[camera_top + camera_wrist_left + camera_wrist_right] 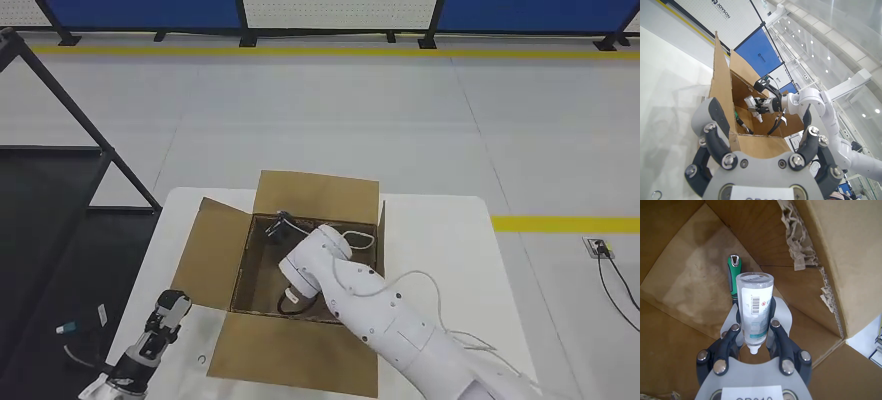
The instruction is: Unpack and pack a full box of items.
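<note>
An open cardboard box (215, 250) stands on the white table (440, 240). My right arm reaches down into it. Its gripper (755, 306) is shut on a clear bottle (755, 298) with a white cap, held above the box floor; the same gripper (756, 108) and bottle (753, 108) show from the side in the left wrist view. A green-handled tool (734, 279) lies on the box floor beyond the bottle, also seen as the tool (738, 118) in the near corner. My left gripper (170, 305) stands open and empty over the table's front left, outside the box (761, 147).
The left and front box flaps are folded outward. Torn corrugated lining (800, 247) runs along one inner wall. A small metal ring (202, 360) lies on the table near the front flap. A black frame (60, 120) stands left of the table.
</note>
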Robot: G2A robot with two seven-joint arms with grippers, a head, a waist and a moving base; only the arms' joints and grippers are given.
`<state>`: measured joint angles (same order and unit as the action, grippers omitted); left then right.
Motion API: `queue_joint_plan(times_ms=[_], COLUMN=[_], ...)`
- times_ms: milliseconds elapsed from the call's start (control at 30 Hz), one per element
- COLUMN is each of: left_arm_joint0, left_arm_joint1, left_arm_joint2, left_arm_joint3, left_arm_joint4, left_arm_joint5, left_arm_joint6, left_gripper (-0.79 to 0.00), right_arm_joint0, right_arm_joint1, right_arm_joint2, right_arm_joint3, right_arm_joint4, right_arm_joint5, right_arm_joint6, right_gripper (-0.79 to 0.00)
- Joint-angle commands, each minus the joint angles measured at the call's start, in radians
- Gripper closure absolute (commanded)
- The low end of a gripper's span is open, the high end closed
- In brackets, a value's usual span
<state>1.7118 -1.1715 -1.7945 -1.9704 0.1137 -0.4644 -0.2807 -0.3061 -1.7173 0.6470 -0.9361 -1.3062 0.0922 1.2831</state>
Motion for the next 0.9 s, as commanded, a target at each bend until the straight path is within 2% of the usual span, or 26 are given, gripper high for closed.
queue_joint_plan(times_ms=[0, 167, 233, 433, 500, 867], left_arm_joint0=[-0.002, -0.007, -0.008, -0.009, -0.011, -0.025], left_arm_joint1=[0.000, 0.000, 0.000, 0.000, 0.000, 0.001], left_arm_joint2=[0.002, 0.004, 0.004, 0.002, 0.002, 0.010], left_arm_joint3=[0.000, 0.001, 0.001, 0.001, 0.002, -0.008], left_arm_joint4=[0.001, 0.004, 0.006, 0.010, 0.011, 0.024], left_arm_joint5=[0.001, 0.005, 0.007, 0.015, 0.019, 0.039], left_arm_joint6=[-0.003, -0.006, -0.006, -0.005, -0.005, -0.008], left_gripper=[-0.785, -0.785, -0.785, -0.785, -0.785, -0.785], right_arm_joint0=[0.001, 0.000, 0.000, 0.004, 0.006, -0.006], right_arm_joint1=[-0.001, -0.007, -0.011, -0.020, -0.023, -0.027], right_arm_joint2=[0.008, 0.026, 0.026, 0.039, 0.044, 0.067], right_arm_joint3=[0.021, 0.076, 0.098, 0.149, 0.163, 0.163], right_arm_joint4=[0.001, 0.013, 0.011, 0.017, 0.021, 0.003], right_arm_joint5=[-0.006, -0.028, -0.034, -0.052, -0.061, -0.079], right_arm_joint6=[-0.004, -0.017, -0.025, -0.055, -0.061, -0.076], right_gripper=[0.000, 0.000, -0.052, -0.120, -0.179, -0.268])
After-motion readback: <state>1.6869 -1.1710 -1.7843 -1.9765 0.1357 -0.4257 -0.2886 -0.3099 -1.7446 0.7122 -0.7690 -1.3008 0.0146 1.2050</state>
